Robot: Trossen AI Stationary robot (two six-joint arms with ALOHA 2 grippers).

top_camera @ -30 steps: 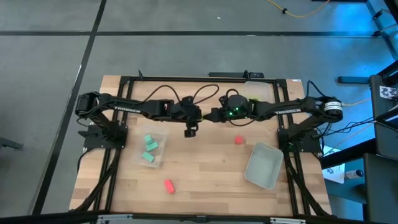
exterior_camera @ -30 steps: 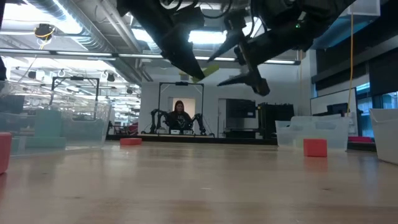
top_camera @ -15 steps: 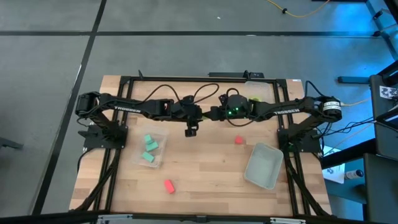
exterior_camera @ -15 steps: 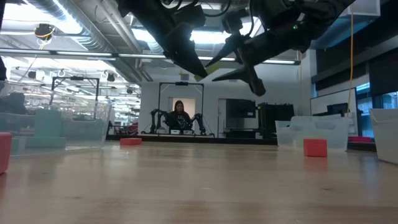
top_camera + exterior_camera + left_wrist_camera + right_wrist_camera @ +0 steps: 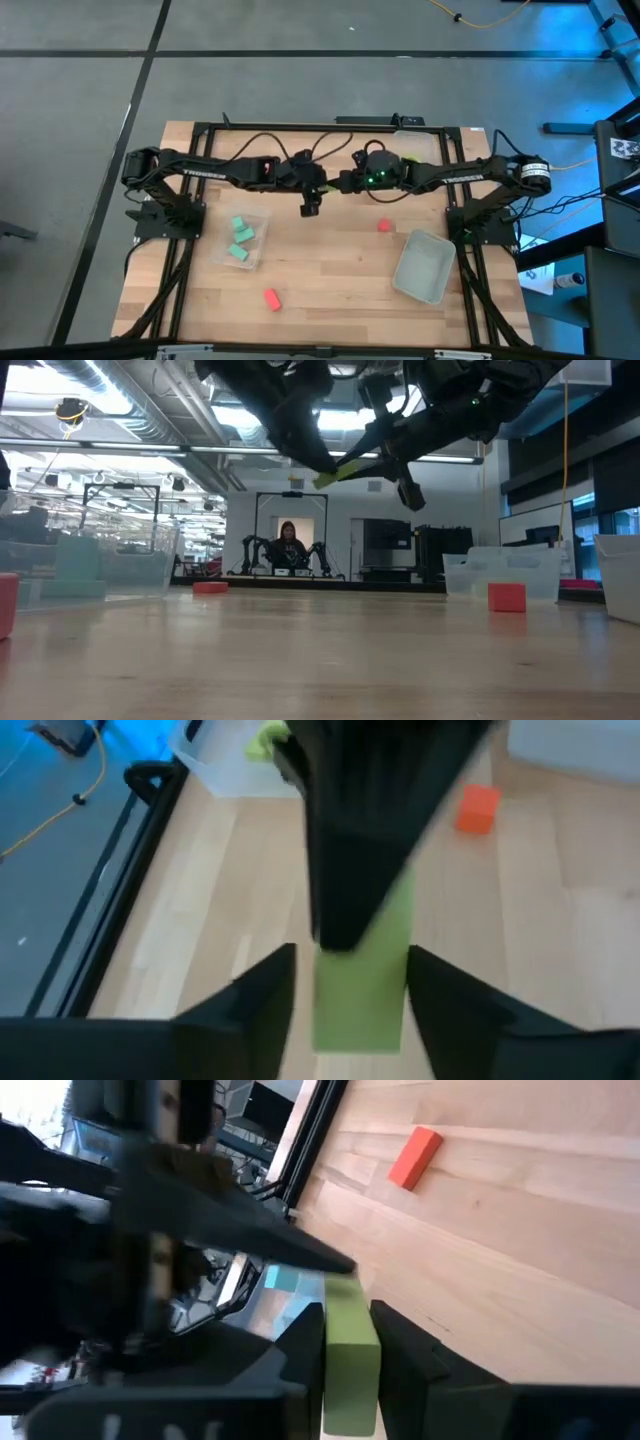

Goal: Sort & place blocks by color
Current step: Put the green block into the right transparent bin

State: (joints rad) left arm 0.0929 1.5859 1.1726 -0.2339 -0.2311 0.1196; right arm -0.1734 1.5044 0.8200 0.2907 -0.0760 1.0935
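Clock as in the high view, 12 = far edge.

- Table (image 5: pixel 330 275): one clear tub (image 5: pixel 262 232) at 9 holds the three teal blocks (image 5: pixel 240 240). A grey tub (image 5: pixel 402 280) at 4 looks empty.
- Both arms meet in the air over the 12 o'clock side of the table, well above the wood.
- Right gripper (image 5: pixel 348 1325): a second ago it was spread, now it's clenched on the lime block (image 5: pixel 335 474), with a finger flat against each long side.
- Left gripper (image 5: pixel 350 960): has just let go. Its fingers stand off either side of the block with a sliver of gap, so it no longer carries it.
- So that's a left-to-right handover, essentially done. The lime block hangs between the two wrists at 12, held by the right gripper alone.
- Three red blocks are unsorted on the wood, one (image 5: pixel 384 226) at 3 near centre, one (image 5: pixel 271 298) at 7, one toward 11 under the left arm.

My read: teal is finished, and lime is now on the right arm's side for placing. Left should back straight out before right swings, because the fingers are close enough to clip the block. Red is all still to do.
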